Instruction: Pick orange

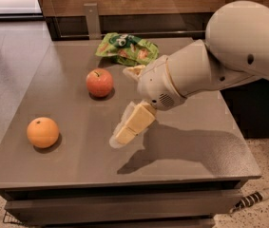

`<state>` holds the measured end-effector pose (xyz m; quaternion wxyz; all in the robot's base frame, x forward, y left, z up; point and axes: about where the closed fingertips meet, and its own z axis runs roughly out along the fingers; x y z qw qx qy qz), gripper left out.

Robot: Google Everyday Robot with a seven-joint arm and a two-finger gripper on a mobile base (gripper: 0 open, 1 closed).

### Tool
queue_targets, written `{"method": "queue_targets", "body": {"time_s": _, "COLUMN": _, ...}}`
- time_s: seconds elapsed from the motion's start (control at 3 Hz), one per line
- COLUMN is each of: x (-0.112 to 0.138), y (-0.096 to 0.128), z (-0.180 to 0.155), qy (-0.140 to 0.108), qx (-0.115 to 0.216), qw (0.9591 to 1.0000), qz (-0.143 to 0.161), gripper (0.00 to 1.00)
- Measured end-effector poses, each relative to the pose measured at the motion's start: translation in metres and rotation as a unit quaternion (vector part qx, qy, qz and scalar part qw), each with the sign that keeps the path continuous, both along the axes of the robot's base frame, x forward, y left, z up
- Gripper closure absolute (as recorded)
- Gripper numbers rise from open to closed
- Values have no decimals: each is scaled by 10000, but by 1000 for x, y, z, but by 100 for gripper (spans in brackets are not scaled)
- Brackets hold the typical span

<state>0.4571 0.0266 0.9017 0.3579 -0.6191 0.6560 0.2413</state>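
Note:
The orange (pixel 43 132) is round and bright orange and sits on the grey table (pixel 191 146) near its front left corner. My gripper (pixel 122 105) hovers above the middle of the table, to the right of the orange and well apart from it. Its beige fingers (pixel 133 123) are spread open and hold nothing. The big white arm reaches in from the upper right.
A red-orange apple (pixel 99 82) with a stem sits behind the orange, just left of the gripper. A green snack bag (pixel 127 49) lies at the table's back edge. A wooden wall and a metal post (pixel 91 19) stand behind the table. A cable (pixel 255 198) lies on the floor at right.

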Motion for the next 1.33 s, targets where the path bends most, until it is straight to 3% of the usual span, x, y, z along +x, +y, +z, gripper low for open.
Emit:
{"method": "queue_targets", "body": {"time_s": 0.33, "x": 0, "y": 3, "z": -1, "qy": -2, "qx": 56, "qw": 10000, "qz": 34, "gripper": 0}}
{"method": "queue_targets", "body": {"time_s": 0.67, "x": 3, "y": 25, "z": -13, "qy": 116, "qx": 209, "qw": 9996, "qz": 173, "gripper": 0}}
{"method": "queue_targets", "body": {"time_s": 1.33, "x": 5, "y": 92, "z": -30, "qy": 191, "qx": 699, "qw": 9945, "qz": 757, "gripper": 0}}
